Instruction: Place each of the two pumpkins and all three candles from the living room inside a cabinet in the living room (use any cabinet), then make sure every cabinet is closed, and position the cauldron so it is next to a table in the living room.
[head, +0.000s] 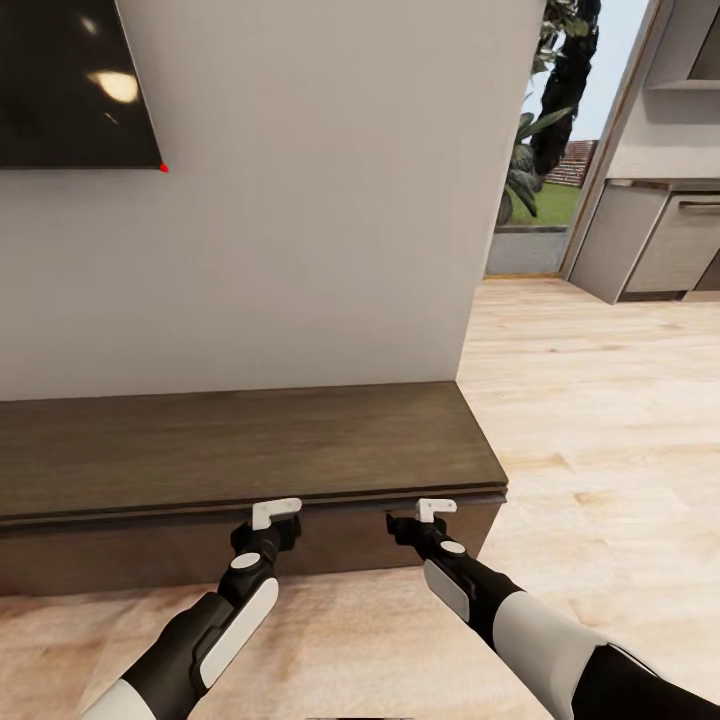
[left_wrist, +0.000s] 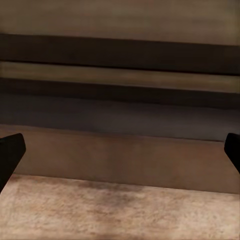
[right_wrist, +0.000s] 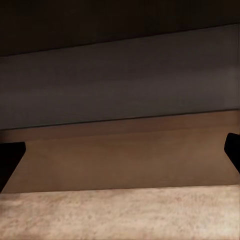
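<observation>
Pale wood flooring (head: 600, 400) runs under a plain grey wall (head: 300, 200), where the long, low dark-brown wooden cabinet (head: 240, 440) sits with its front closed. Both arms reach toward that front face. The left gripper (head: 277, 515) and the right gripper (head: 432, 512) hover just beside the top edge, fingertips (left_wrist: 10, 150) spread wide apart and holding nothing. A dark wall screen (head: 70, 80) hangs above.
</observation>
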